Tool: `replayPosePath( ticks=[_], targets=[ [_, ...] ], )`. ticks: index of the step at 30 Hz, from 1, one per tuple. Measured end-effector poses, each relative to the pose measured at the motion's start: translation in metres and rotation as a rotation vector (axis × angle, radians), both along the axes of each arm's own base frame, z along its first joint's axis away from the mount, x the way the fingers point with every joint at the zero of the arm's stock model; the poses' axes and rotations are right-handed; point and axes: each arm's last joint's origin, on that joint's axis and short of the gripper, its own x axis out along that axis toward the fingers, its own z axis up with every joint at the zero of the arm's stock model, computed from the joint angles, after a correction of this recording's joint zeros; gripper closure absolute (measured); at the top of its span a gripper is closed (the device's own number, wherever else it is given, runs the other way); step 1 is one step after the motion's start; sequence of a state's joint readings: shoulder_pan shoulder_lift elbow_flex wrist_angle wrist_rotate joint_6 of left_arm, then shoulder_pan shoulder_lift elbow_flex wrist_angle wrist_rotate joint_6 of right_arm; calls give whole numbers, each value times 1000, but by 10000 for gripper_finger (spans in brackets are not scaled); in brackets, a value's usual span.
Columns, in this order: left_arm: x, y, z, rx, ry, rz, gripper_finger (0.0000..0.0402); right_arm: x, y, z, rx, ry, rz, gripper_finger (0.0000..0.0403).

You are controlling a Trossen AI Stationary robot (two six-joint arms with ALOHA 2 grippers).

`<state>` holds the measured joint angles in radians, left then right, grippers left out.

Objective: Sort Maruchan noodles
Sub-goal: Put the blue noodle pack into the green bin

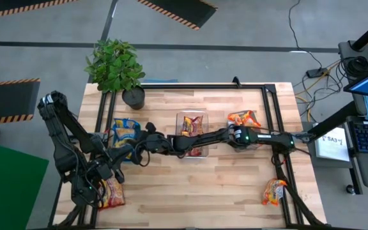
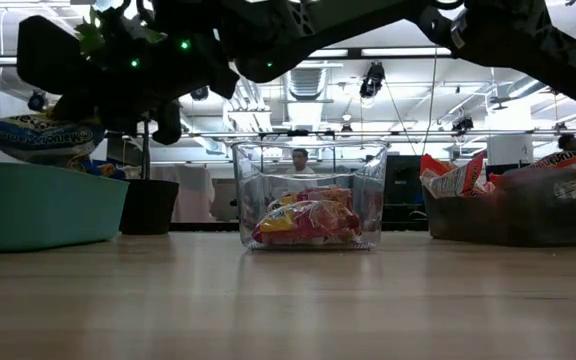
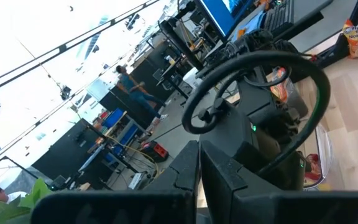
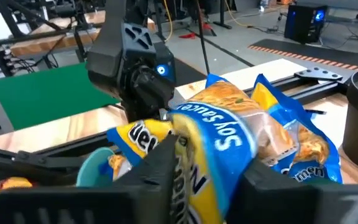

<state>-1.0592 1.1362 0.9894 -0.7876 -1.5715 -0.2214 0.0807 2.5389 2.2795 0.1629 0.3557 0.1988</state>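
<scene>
Reaching across the counter [image 1: 222, 191], the right claw [image 4: 207, 165] stands slightly parted around a blue-edged noodle packet [image 4: 229, 134] above the teal bin [image 2: 38, 205], while the left claw is closed.

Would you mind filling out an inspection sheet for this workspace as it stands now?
Surface: wooden table, black frame rails.
Job's things: blue-edged noodle packets piled in the teal bin; red ones in the clear bin; orange ones in the grey bin; loose packets at the left and right front corners.
Clutter: potted plant.
Grippers: right gripper over the teal bin, around a blue soy sauce packet; left gripper shut, waiting at the left.
Cables: on the floor at right.
Surroundings: monitors, a person behind.
</scene>
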Motion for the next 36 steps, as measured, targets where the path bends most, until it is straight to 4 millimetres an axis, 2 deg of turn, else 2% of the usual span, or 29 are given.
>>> replayPosePath(
  ticks=[8,14,19,24,29,32,36],
  targets=[
    [0,0,0,-4,-2,1,402,-3,-2,-2,-63,100,9,220],
    [0,0,0,-11,-6,1,402,-12,0,22,-77,155,14,182],
    [3,2,0,-30,-17,18,402,-28,4,43,-83,295,25,170],
    [15,12,-1,-82,-21,76,402,-59,20,70,-88,484,49,168],
    [35,30,-4,-216,90,102,402,-98,50,88,-210,667,-8,176],
    [51,47,-8,-329,175,129,402,-120,73,97,-288,677,-41,182],
    [65,71,-16,-475,263,192,402,-154,96,100,-312,688,-36,183]
  ],
)
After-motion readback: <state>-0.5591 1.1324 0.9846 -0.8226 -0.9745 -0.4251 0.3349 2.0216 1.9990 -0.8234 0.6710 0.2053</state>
